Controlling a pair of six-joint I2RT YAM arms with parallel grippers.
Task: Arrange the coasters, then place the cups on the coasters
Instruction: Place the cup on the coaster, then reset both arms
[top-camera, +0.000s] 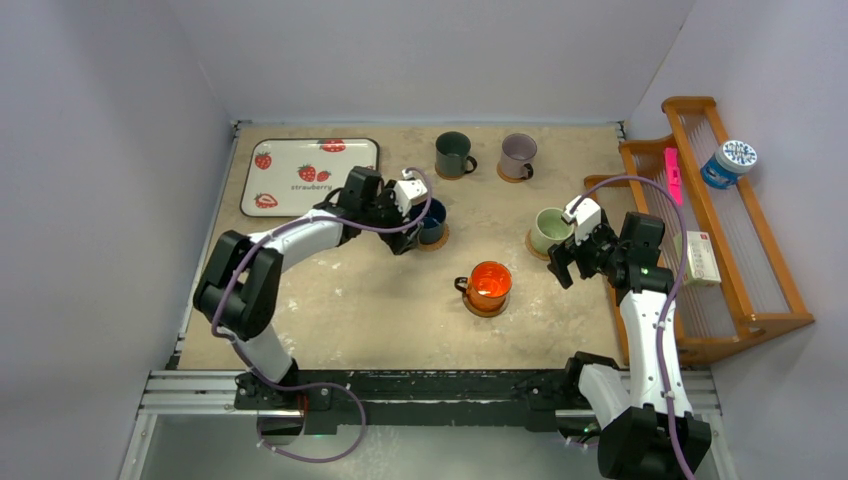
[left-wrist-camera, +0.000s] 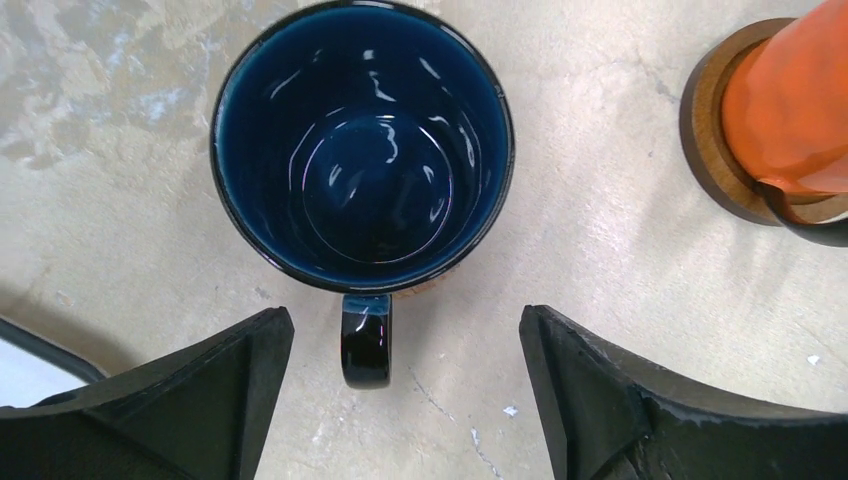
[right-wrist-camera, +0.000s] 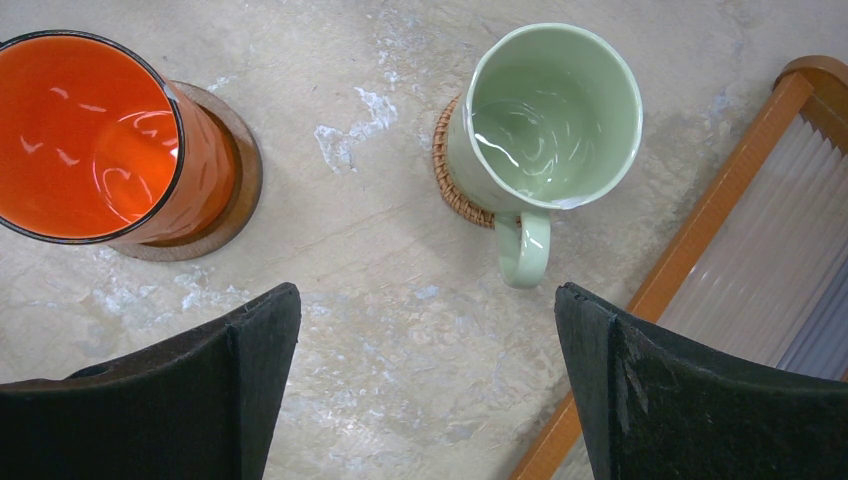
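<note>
From above, we see the navy cup (top-camera: 433, 222) beyond-left of the orange cup (top-camera: 490, 285), both on coasters (top-camera: 487, 311); at the left wrist, the left gripper (left-wrist-camera: 405, 318) stands open just short of the navy cup; at the right wrist, the right gripper (right-wrist-camera: 428, 295) gapes empty.

The navy cup (left-wrist-camera: 362, 150) at the top centre of the left wrist view is glossy glazed ceramic, with bright reflections on its inner wall. At the upper left of the right wrist view, the orange cup (right-wrist-camera: 90, 135) carries the same shiny glaze and stands on a smooth dark wooden coaster (right-wrist-camera: 245, 170). The pale green cup (right-wrist-camera: 555, 110) is glossy too, and its woven coaster (right-wrist-camera: 448, 175) is rough fibre. The worktop (right-wrist-camera: 400, 320) is matt, mottled beige, stone-like, with pale scuffs. The jaws look like matt black plastic, slightly grainy. At the right edge, the rack (right-wrist-camera: 715, 215) has a varnished wooden frame and a ribbed translucent panel.
</note>
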